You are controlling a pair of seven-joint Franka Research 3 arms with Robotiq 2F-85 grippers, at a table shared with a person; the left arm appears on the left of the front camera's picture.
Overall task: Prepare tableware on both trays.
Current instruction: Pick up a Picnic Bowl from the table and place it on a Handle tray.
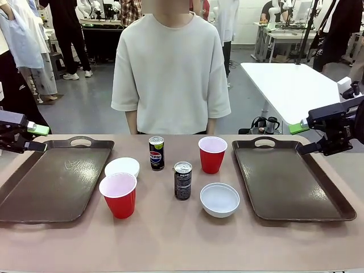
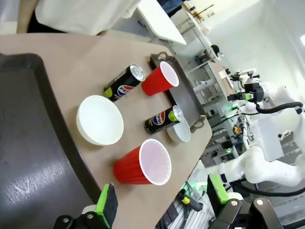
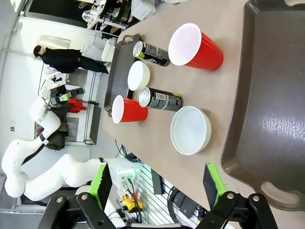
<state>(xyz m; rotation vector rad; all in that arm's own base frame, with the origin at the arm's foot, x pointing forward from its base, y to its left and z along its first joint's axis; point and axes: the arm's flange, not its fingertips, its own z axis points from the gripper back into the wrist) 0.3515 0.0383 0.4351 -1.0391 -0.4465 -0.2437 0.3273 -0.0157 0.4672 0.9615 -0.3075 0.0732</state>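
A: Status?

B: Not started, I'd say. The left tray (image 1: 51,182) and right tray (image 1: 290,179) are both bare, and all six pcs sit on the tabletop (image 1: 170,239) btwn them.

A: Where? Use the near can (image 1: 182,180) as ref.

B: Nearest are the near cup (image 1: 119,196), front-left of it, and the near bowl (image 1: 219,199), front-right of it. The near can itself stands upright. Farther back, the far bowl (image 1: 121,167) is behind-left of it, the far can (image 1: 156,153) just behind it, and the far cup (image 1: 212,154) behind-right (everything upright, none touching).

A: Trays?

B: One is well left of that can, the other well right of it.

A: Arms?

B: The left gripper (image 1: 37,138) hangs far left of the can, by the left tray's far corner. Its fingers (image 2: 106,205) are apart w/ nothing btwn. The right gripper (image 1: 301,139) is far right of the can, its fingers (image 3: 212,183) also spread and holding nothing. The person (image 1: 170,74) stands beyond.

A: What's left?

B: All of it, presumably a cup, bowl and can per tray.
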